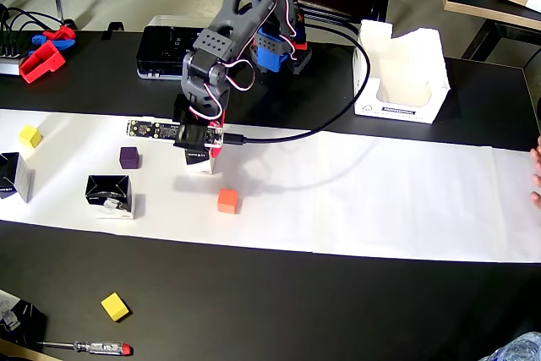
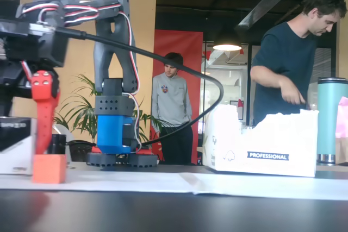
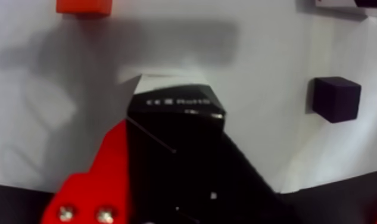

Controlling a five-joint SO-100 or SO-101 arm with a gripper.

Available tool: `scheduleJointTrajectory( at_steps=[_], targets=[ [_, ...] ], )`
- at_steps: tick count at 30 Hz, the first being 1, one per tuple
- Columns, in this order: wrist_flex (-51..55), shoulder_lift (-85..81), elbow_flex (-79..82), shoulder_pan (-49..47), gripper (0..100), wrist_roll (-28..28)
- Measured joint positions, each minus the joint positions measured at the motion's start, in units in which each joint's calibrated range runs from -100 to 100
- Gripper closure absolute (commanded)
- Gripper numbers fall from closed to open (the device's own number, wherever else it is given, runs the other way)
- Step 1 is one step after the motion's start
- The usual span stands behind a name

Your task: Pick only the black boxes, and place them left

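Overhead view first: arm [image 1: 232,35] bends down from top centre over the white paper strip [image 1: 363,192], its gripper [image 1: 201,156] set down on a black box [image 1: 199,161] at centre left, box mostly hidden under the wrist board. Two more black boxes sit further left on the strip, one [image 1: 109,194] at lower left of the gripper, one [image 1: 12,175] cut by the left frame edge. Purple cube [image 1: 128,157] lies just left of the gripper, orange cube [image 1: 227,200] just below it, a yellow cube [image 1: 30,135] at far left on the strip, another yellow cube [image 1: 114,306] on the dark table [image 1: 279,302] at bottom left. Torn white carton [image 1: 399,78] sits upper right. Fixed view, low side angle: red finger [image 2: 44,107] hangs straight down at far left, black box [image 2: 15,145] beside it at the left edge, orange cube [image 2: 49,168] in front; white carton [image 2: 261,145] at right. Wrist view: gripper [image 3: 173,149] pinches the black box [image 3: 175,110] between the red finger [image 3: 104,173] and the black finger [image 3: 238,179], box standing on white paper; purple cube [image 3: 336,98] right, orange cube [image 3: 83,6] at top left.
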Motion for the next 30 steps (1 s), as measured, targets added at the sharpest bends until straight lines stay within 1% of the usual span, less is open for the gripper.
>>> scheduleJointTrajectory(
  at_steps=[3, 8, 12, 17, 22, 26, 30],
  targets=[
    [0.00, -2.87, 3.71, -3.78, 87, -3.32],
    [0.25, -11.40, 12.71, -14.12, 87, -10.94],
    [0.76, -19.77, 18.98, -21.97, 87, -14.90],
    [0.76, -31.99, 19.95, -30.92, 87, -20.07],
    [0.84, -41.76, 19.95, -39.13, 87, -23.93],
    [0.84, -46.84, 19.95, -46.89, 87, -27.16],
    [0.84, -49.47, 19.95, -55.19, 87, -31.65]
  ],
)
